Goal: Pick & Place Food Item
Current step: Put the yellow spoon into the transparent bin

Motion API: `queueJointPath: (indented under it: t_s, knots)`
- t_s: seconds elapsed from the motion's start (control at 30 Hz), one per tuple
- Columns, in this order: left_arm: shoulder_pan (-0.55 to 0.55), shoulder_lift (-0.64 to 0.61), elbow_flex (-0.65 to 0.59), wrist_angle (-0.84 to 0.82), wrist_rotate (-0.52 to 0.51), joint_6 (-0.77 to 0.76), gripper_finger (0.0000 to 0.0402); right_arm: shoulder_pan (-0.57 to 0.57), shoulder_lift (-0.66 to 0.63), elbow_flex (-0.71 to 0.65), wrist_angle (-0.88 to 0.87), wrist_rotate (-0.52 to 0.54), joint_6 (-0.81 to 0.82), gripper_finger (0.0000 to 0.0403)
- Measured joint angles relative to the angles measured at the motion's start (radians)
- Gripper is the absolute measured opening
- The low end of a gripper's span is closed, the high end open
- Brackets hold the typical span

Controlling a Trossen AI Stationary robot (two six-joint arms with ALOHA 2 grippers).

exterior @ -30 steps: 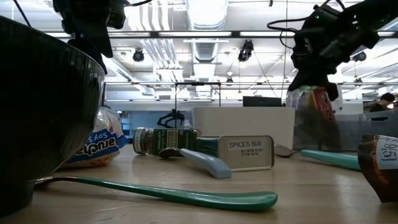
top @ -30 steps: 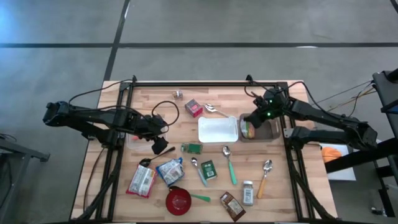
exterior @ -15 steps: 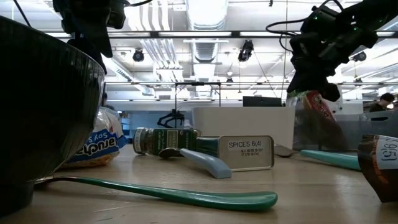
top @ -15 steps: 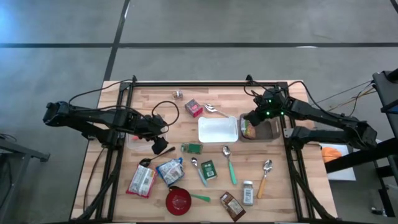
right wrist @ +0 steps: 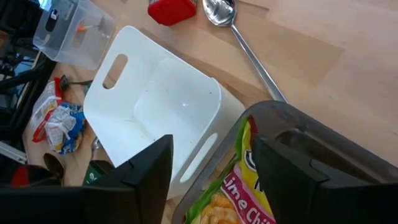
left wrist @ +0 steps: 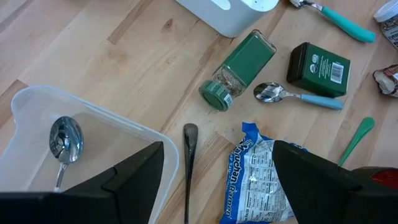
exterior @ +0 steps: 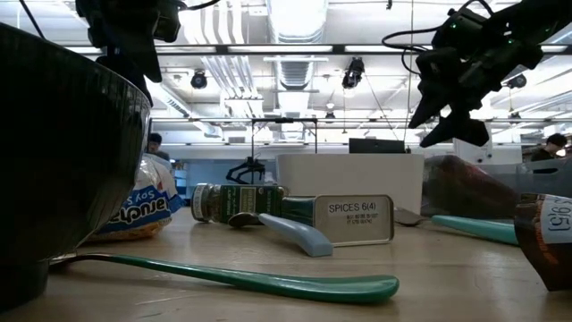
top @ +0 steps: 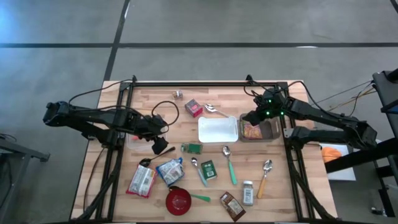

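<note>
A white tray [top: 218, 129] lay empty near the middle of the wooden table [top: 292, 193]. A clear container [left wrist: 87, 134] held a metal spoon [left wrist: 64, 142]. A green spice jar [top: 191, 149] lay on its side beside a green box [top: 209, 170]. A red bowl [top: 178, 201] sat by the near edge, with a blue-and-white snack bag [top: 169, 170] just beyond it.

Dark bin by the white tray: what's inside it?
The dark bin holds a chip bag, green and red, leaning against its wall. Right gripper is open just above it. The bin's floor under the bag is hidden.
</note>
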State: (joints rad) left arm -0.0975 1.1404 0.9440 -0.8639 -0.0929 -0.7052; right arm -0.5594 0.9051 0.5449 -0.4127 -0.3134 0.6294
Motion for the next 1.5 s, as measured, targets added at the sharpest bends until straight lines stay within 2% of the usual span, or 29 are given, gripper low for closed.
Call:
queueJointPath:
  t_s: [0.23,0.4,0.6,0.77,0.97,1.23,1.5]
  knots:
    - [0.0,0.0,0.0,0.0,0.008,-0.004,0.0306,0.0,0.0,0.029,-0.003,-0.009,0.051,0.0219]
    - [0.0,0.0,0.0,0.0,0.008,-0.015,0.0306,0.004,0.0,0.104,-0.013,-0.096,0.022,0.0219]
    - [0.0,0.0,0.0,0.0,0.018,-0.028,0.0306,0.041,0.001,0.267,-0.273,-0.101,-0.004,0.0219]
    - [0.0,0.0,0.0,0.0,0.018,-0.046,0.0306,0.107,0.001,0.383,-0.522,-0.053,0.251,0.0219]
    - [0.0,0.0,0.0,0.0,0.018,-0.068,0.0306,0.241,0.001,0.448,-0.688,0.034,0.433,0.0219]
    - [0.0,0.0,0.0,0.0,0.018,-0.116,0.0306,0.503,0.002,0.388,-0.699,0.064,0.781,0.0219]
    - [0.0,0.0,0.0,0.0,0.019,-0.112,0.0306,0.796,0.002,0.324,-0.684,0.167,1.132,0.0219]
